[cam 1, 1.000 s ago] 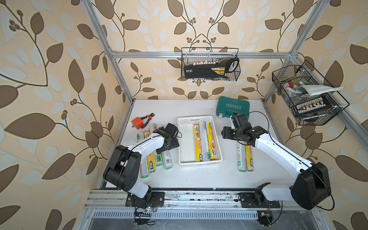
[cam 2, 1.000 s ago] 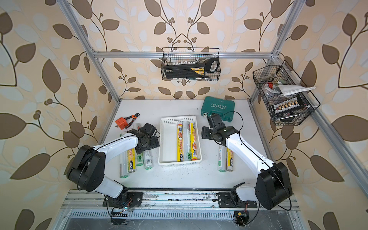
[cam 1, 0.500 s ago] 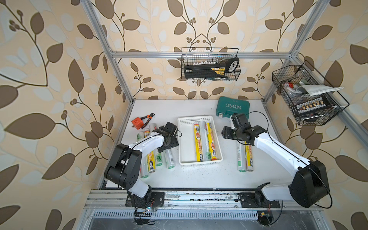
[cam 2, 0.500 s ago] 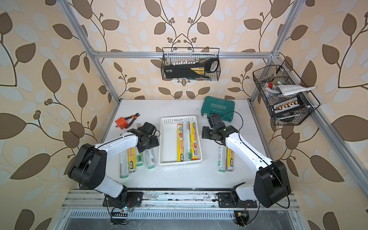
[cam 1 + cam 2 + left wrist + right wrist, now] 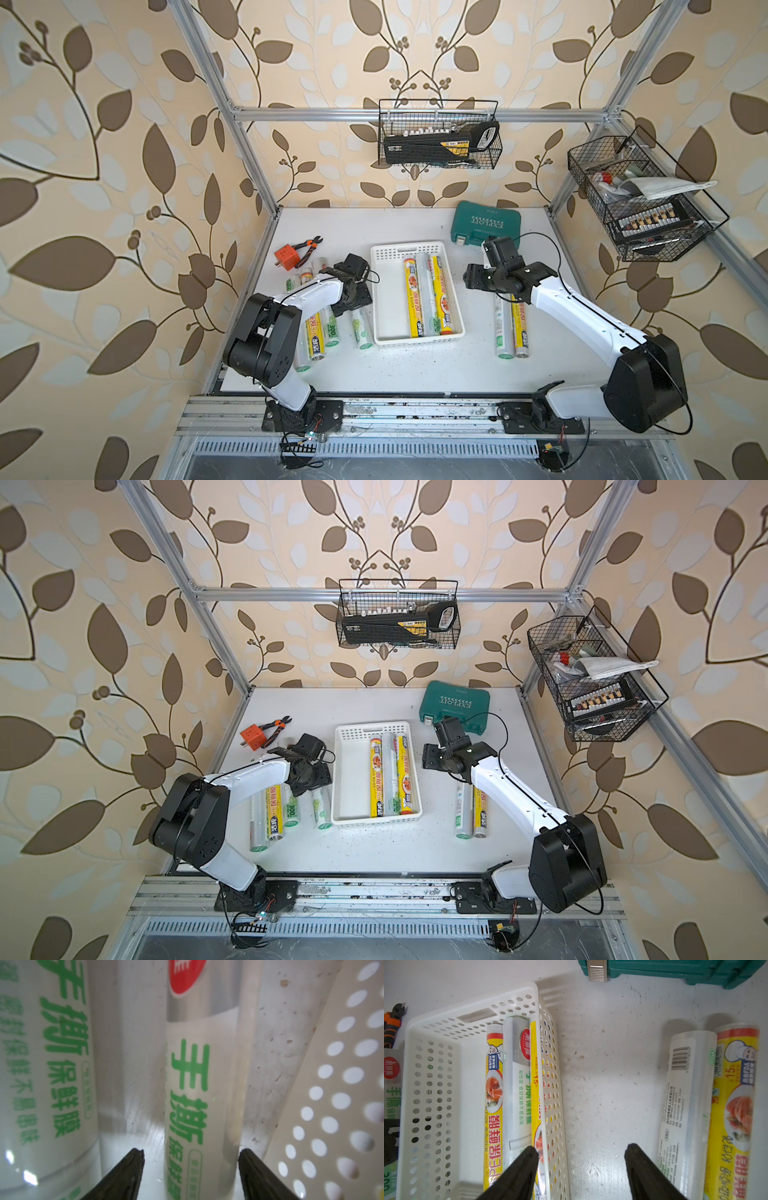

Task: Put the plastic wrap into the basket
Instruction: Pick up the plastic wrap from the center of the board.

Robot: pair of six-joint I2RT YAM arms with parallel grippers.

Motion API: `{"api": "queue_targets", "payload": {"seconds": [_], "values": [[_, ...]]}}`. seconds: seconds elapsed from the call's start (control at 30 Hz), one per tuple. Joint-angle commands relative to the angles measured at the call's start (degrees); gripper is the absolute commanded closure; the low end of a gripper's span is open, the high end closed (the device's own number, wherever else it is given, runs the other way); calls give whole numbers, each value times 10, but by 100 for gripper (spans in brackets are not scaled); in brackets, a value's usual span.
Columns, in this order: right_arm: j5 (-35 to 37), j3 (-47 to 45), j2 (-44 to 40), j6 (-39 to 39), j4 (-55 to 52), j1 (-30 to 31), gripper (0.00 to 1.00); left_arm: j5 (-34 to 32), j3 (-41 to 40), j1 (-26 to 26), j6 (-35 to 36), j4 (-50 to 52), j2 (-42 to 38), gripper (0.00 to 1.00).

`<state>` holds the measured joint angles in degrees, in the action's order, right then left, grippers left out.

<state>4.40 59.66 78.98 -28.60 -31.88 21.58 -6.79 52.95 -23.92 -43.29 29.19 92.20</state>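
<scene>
The green tool case [image 5: 486, 222] says EXPLOIT, upside down in both top views. A green-label roll [image 5: 331, 330] shows 300. In the left wrist view, a silvery roll [image 5: 193, 1084] and its neighbour roll [image 5: 52, 1064] both carry big green words, 手撕保鲜膜. In the right wrist view, the white basket [image 5: 436, 1084] holds a yellow roll [image 5: 494, 1105] saying PE保鲜膜 and a clear roll [image 5: 517, 1084] with a red badge, 美丽雅. An outside yellow roll [image 5: 735, 1105] shows 15 and FDA. The see-through roll [image 5: 689, 1095] beside it has a bar code.

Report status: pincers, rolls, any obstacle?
Left pincer open, straddling clear roll beside basket. Right pincer open, empty. Three rolls in basket. No obstacle seen.
</scene>
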Motion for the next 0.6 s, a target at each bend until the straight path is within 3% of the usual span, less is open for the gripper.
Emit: {"api": "queue_targets", "payload": {"seconds": [0.0,0.57], "values": [[-7,-12,5,8,-1,-3,30,25,15,6,11,-15,8,25],[-8,-17,9,10,-1,-6,30,32,3,5,10,-34,37,41]]}}
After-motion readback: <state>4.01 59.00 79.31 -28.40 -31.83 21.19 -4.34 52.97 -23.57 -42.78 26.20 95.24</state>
